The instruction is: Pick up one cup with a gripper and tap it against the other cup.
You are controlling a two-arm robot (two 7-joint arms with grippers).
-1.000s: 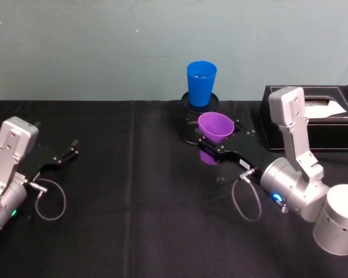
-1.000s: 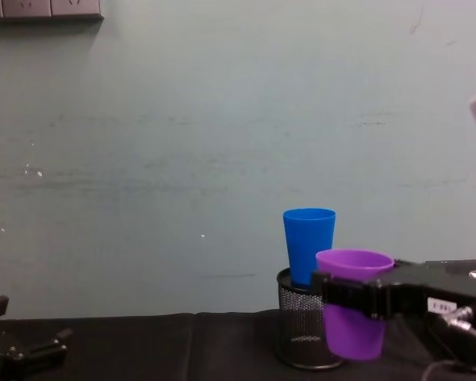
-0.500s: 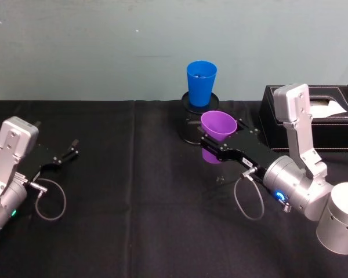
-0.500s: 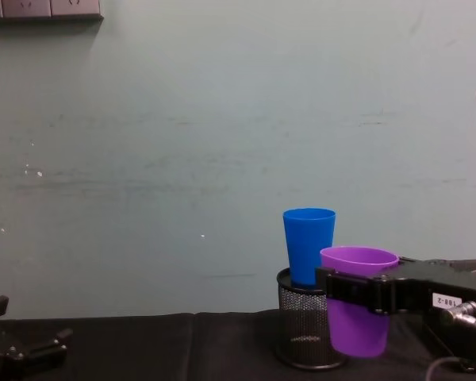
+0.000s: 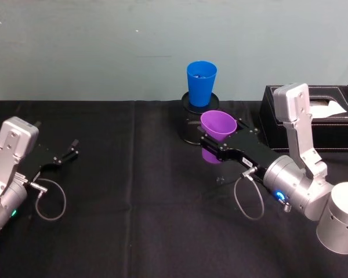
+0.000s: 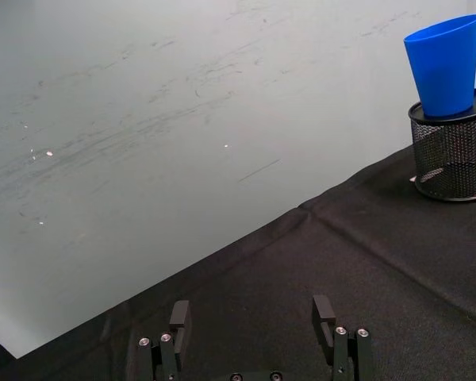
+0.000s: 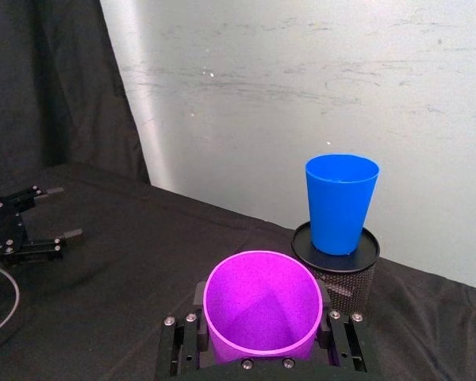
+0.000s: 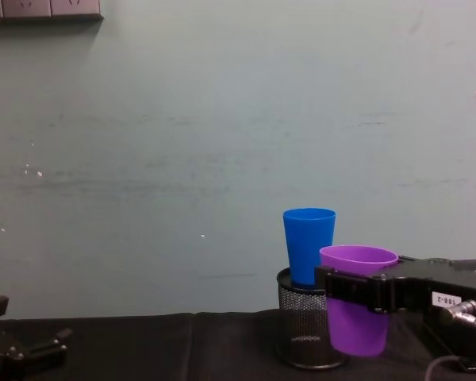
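My right gripper (image 5: 216, 145) is shut on the purple cup (image 5: 217, 127), holding it upright above the table, just in front of the blue cup (image 5: 200, 82). The blue cup stands on top of a black wire-mesh pen holder (image 5: 191, 124) at the back. In the chest view the purple cup (image 8: 357, 305) hangs a little right of and lower than the blue cup (image 8: 309, 244), slightly overlapping it. The right wrist view shows the purple cup (image 7: 262, 305) between the jaws and the blue cup (image 7: 340, 202) beyond. My left gripper (image 5: 66, 152) rests open at the far left.
A black tissue box (image 5: 319, 116) stands at the back right, behind my right arm. The black cloth table (image 5: 133, 191) lies open between the two arms. The pale wall (image 8: 222, 119) rises right behind the pen holder (image 8: 301, 329).
The right gripper carried the purple cup slightly right and up over the first half second, away from the blue cup, then nearly stopped. The left arm stayed still.
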